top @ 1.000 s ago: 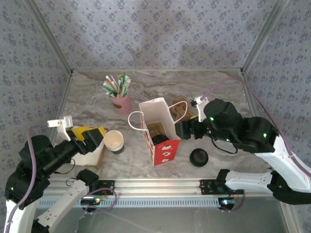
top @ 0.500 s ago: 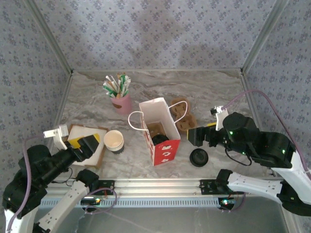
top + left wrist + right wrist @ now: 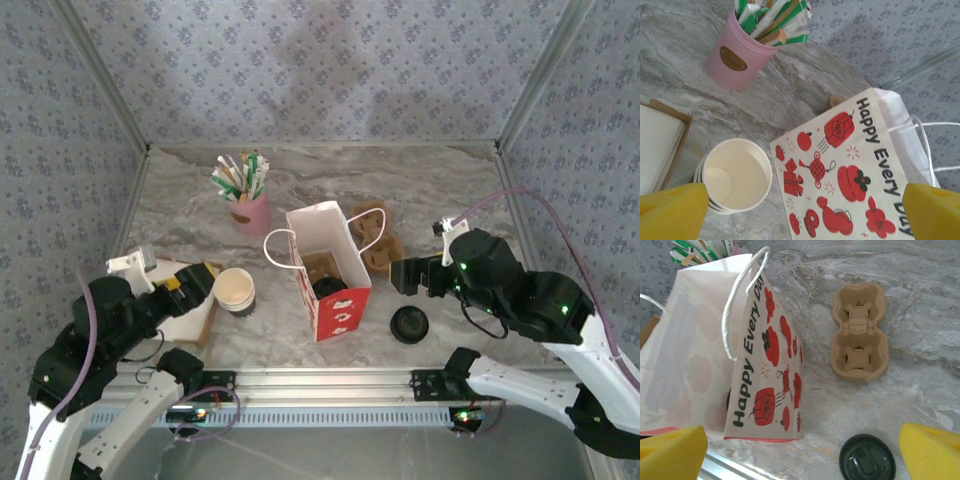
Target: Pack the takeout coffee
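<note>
The upright paper bag (image 3: pixel 325 270) blocks the middle of the table (image 3: pixel 440 180). Stacked paper cups (image 3: pixel 235 289) crowd its left side, with a pink straw holder (image 3: pixel 250 210) farther back. To the right lie a low cup carrier (image 3: pixel 378 238) and a black lid (image 3: pixel 410 324). The far strip is open.

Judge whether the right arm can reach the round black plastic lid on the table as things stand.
Probably yes. The right gripper hangs open close to the round black plastic lid, nothing between them; the white paper bag stands off to its side.
</note>
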Robot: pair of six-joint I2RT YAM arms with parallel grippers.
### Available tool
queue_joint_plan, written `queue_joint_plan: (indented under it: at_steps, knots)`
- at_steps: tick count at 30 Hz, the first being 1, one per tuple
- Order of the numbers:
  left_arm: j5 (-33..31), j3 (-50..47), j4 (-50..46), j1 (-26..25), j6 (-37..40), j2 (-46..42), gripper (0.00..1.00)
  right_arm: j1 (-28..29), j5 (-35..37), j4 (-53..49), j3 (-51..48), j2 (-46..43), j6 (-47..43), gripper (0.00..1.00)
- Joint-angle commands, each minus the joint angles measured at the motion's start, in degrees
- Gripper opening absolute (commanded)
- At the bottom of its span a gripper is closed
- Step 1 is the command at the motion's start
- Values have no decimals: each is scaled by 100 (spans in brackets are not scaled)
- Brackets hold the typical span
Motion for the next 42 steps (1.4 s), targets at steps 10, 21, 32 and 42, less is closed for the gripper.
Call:
queue_joint_plan:
  at_steps: [10, 21, 32, 42]
  knots:
    - [-751, 89, 1060, -35, 426, 972, 100, -1748, -1280, 873, -145, 279, -1306, 100]
    - [-766, 1063, 879, 69, 1026, 2465, 99, -3470, -2471, 1218, -13, 900, -1396, 100]
    - [54, 2050, 318, 1018, 1721, 3749, 79, -4470, -3156, 1200, 735, 2060, -365, 100]
    - [1233, 2587, 282, 1924, 2157, 4823, 53, -4431, -4150, 2093, 1202, 2753, -96, 100]
